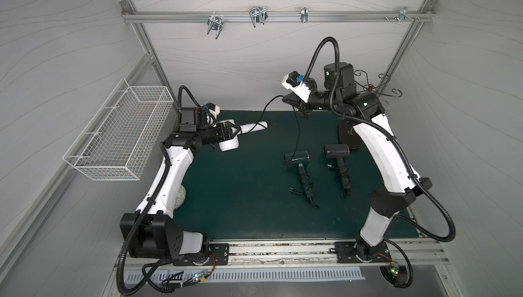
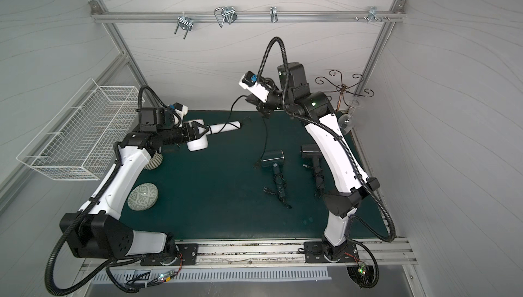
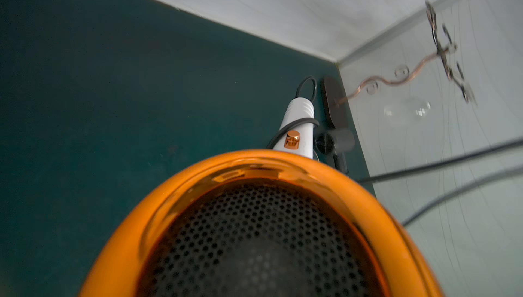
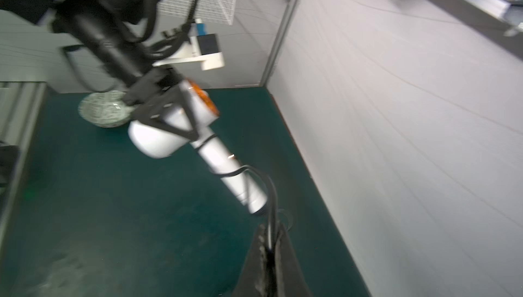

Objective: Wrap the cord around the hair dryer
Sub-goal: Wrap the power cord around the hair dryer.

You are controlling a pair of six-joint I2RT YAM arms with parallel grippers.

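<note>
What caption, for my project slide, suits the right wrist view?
Right gripper pinches the black cord trailing from the white hair dryer held by the left gripper above the green mat.

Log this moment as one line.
left end effector: gripping white hair dryer | right end effector: shut on cord | cord: partly around handle

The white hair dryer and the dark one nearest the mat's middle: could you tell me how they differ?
The white hair dryer is gripped by the left gripper; the dark hair dryer lies untouched on the mat. The white one's cord crosses its handle and runs to the right gripper, shut on it; the dark one's cord bundle is gathered round its handle. Both have a barrel and a straight handle.
</note>
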